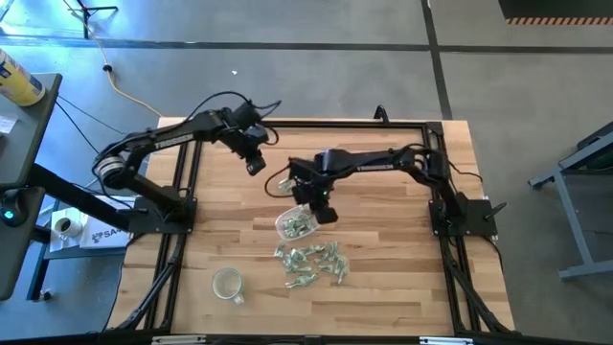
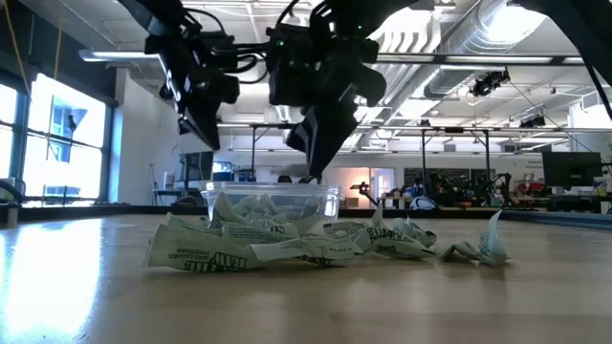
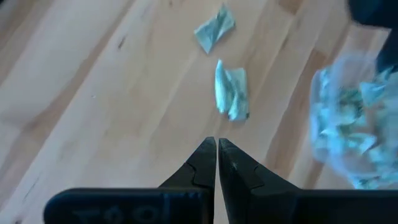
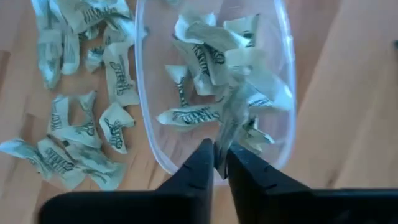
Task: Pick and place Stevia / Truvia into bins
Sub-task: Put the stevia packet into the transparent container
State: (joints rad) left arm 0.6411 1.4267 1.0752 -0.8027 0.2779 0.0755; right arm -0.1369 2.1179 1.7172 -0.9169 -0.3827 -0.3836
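Directly above the clear tub [image 4: 273, 93], the right claw [image 4: 219, 163] pinches one sachet [image 4: 231, 121] between nearly closed fingers; loose sachets [image 1: 311, 264] lie beside the tub. Left claw [image 3: 216, 163] hovers closed, empty, apart over the table [image 1: 402, 287].

Bare wood [image 1: 402, 240] open from 12 round to 4 o'clock of the clear tub [image 1: 296, 224]. Blocked at 5 to 6 o'clock by the sachet pile [image 1: 311, 264], at 8 o'clock by a round clear cup [image 1: 228, 285]. Right gripper [image 4: 218, 167], pinching a sachet [image 4: 229, 124], over the tub's 12 o'clock rim; two stray sachets [image 3: 230, 93] at 11 o'clock.
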